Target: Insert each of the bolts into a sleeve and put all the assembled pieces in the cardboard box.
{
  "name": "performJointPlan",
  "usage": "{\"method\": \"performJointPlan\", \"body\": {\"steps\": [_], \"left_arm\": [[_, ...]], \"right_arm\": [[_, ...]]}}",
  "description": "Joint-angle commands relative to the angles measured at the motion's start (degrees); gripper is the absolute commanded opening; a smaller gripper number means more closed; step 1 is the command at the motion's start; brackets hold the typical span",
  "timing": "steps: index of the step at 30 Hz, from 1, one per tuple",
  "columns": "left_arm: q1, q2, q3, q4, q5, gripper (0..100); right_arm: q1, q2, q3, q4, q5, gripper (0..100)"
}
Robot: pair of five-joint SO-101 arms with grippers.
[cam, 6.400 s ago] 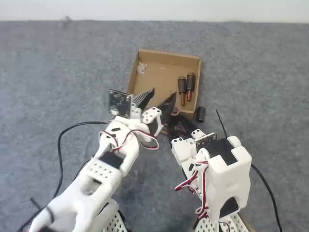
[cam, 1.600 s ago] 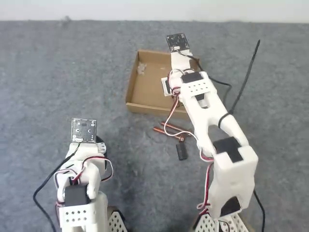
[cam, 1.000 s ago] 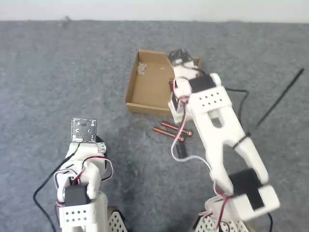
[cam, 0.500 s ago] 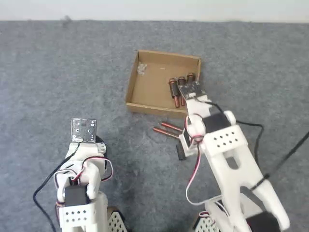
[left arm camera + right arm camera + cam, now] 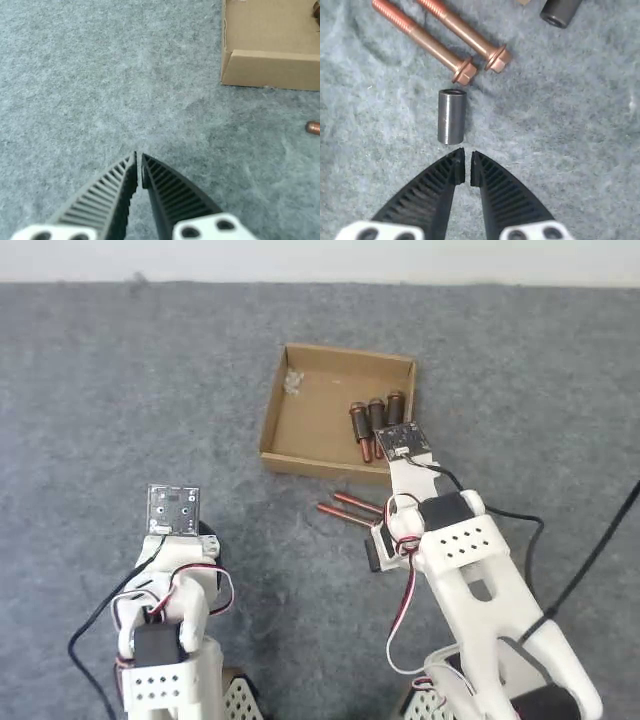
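From above, the shallow brown cardboard box [image 5: 330,410] sits open on the grey carpet [image 5: 120,390], toward the far side. Inside it, against the wall on the right arm's side, three assembled pieces [image 5: 376,422] lie side by side. Each is a dark sleeve with a copper shank poking out. A small pale scrap [image 5: 292,383] lies in a far corner of the box. Just outside the box's near wall, two loose copper-coloured bolts [image 5: 350,508] lie almost parallel on the carpet. The white right arm [image 5: 465,560] stretches over that spot, and a short dark metal sleeve [image 5: 372,555] peeks out beside its wrist. The white left arm [image 5: 170,610] is folded back, well apart from the box and the bolts.

Through the left wrist camera, the left gripper [image 5: 139,161] has its black ribbed fingers pressed together at the tips, holding nothing, above bare carpet. A corner of the cardboard box [image 5: 270,70] stands beyond it, and the end of one bolt [image 5: 314,127] shows at the frame edge.

Through the right wrist camera, the right gripper [image 5: 467,161] has its fingers drawn together, with only a thin slit between the tips and nothing in it. The dark metal sleeve [image 5: 452,116] lies on the carpet just ahead of those tips. Its open end is next to the flanged head of the nearer bolt [image 5: 422,42], and the other bolt [image 5: 465,32] lies alongside. A second dark sleeve [image 5: 561,10] lies farther off, cut by the frame edge.
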Motion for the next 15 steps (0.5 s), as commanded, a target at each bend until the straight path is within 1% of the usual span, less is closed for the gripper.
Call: {"method": "performJointPlan", "body": {"steps": [1, 8, 12, 15], "left_arm": [[-0.2, -1.2, -0.4, -1.3, -0.3, 1], [-0.1, -1.2, -0.4, -1.3, -0.3, 1], [-0.1, -1.2, -0.4, -1.3, -0.2, 1], [-0.1, -1.2, -0.4, -1.1, -0.2, 1]], "right_arm": [[0.1, -2.0, -0.2, -0.4, -0.6, 0.6], [0.3, -2.0, -0.2, -0.2, -0.5, 1.0], [0.3, -2.0, -0.2, 0.5, -0.7, 7.6], [0.3, -2.0, -0.2, 0.7, -0.7, 6.3]]}}
